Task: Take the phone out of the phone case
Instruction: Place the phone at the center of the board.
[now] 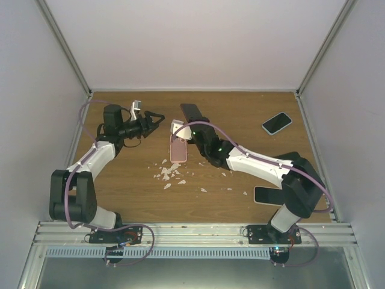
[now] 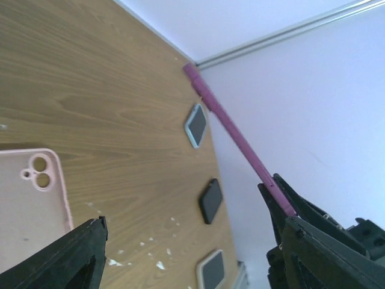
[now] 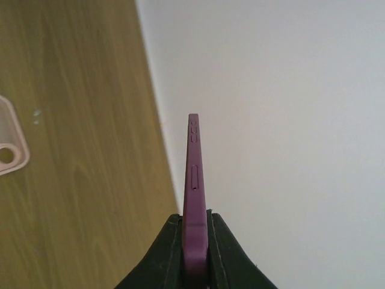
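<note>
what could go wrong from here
1. The right gripper pinches the purple phone by one end only, above the table; it could pivot or slip out.
2. The open left gripper sits close beside the phone; a stray move might knock it loose.
3. Loose white flakes lie near the pink case; set down there, the phone may rock.

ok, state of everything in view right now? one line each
left gripper: open, empty
right gripper: shut on the purple phone
purple phone: held edge-on, lifted off the table
pink case: empty, lying flat on the table
far-right phone: lying flat, screen dark
white crumbs: scattered beside the pink case
</note>
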